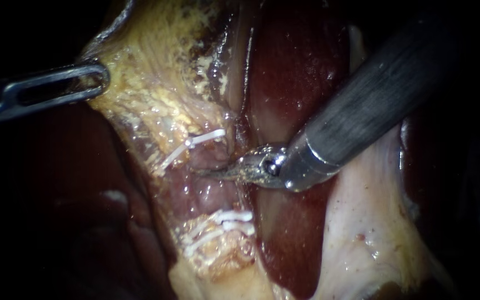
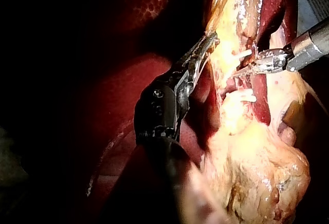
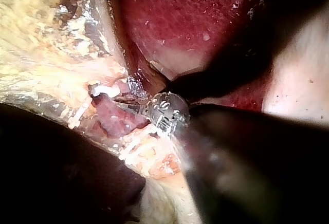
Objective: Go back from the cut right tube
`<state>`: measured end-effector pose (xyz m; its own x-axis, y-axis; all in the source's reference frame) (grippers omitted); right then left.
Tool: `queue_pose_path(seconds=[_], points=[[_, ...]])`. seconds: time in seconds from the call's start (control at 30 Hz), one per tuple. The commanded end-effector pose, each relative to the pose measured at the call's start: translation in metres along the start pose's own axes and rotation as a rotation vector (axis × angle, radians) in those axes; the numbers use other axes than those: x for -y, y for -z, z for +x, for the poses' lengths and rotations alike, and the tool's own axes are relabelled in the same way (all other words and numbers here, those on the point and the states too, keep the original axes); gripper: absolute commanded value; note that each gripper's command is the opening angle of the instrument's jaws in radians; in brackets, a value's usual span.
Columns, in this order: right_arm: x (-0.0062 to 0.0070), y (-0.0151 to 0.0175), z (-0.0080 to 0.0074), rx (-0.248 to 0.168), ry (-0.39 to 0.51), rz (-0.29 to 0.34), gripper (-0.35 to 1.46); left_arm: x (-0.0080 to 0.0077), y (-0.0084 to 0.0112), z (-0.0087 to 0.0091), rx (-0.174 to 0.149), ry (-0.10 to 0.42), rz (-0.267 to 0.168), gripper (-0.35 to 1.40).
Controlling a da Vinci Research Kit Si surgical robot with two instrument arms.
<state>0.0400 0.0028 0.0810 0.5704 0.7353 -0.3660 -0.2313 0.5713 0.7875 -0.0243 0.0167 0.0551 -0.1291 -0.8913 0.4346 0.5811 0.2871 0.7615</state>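
Endoscope view: L instrument (image 1: 98,78) grips tissue (image 1: 151,94), R instrument (image 1: 234,171) closed.

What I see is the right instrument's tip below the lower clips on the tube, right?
No: the tip of the right instrument lies between the upper clip and the lower clips on the tube. The endoscope view shows it.

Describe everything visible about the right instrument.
The right instrument enters from the upper right. It has a dark grey matte shaft, then a shiny metal collar and wrist pivot, ending in slim tapered metal jaws flecked with residue. The jaws lie together, holding nothing, pointing toward the reddish tissue between the upper white clip and the lower clips. Its tip sits at that tissue; whether it touches, I cannot tell.
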Motion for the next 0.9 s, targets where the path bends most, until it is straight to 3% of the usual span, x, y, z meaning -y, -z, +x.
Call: queue_pose_path(seconds=[0.03, 0.13, 0.27, 0.37, 0.47, 0.53, 0.8, 0.9], points=[[0.0000, 0.0001, 0.0000, 0.000, 0.001, 0.001, -0.35, 0.0000, 0.0000, 0.0000, 0.000, 0.000, 0.001, -0.35], [0.0002, 0.0001, -0.0001, 0.003, -0.004, 0.001, -0.35, 0.0000, 0.0000, 0.0000, 0.000, 0.000, 0.001, -0.35], [0.0004, 0.0001, -0.0001, -0.002, -0.003, 0.004, 0.20, 0.0000, 0.0000, 0.0000, 0.000, 0.000, 0.001, -0.35], [0.0005, 0.0002, -0.0001, -0.004, -0.002, 0.006, 0.47, 0.0000, 0.0001, 0.0000, 0.000, 0.000, 0.001, -0.35], [0.0005, 0.0002, -0.0001, -0.009, -0.002, -0.005, 0.86, 0.0000, 0.0001, 0.0000, 0.000, 0.000, 0.001, -0.35], [0.0005, 0.0003, -0.0001, -0.011, -0.002, -0.009, 0.96, 0.0000, 0.0001, 0.0000, 0.000, 0.000, 0.001, -0.35], [0.0010, 0.0012, -0.0001, -0.018, -0.008, -0.001, 1.06, 0.0000, 0.0001, 0.0000, 0.000, 0.000, 0.001, -0.35], [0.0015, 0.0017, -0.0003, -0.022, 0.078, 0.007, 1.23, -0.0001, 0.0002, 0.0000, 0.000, 0.000, 0.001, -0.35]])
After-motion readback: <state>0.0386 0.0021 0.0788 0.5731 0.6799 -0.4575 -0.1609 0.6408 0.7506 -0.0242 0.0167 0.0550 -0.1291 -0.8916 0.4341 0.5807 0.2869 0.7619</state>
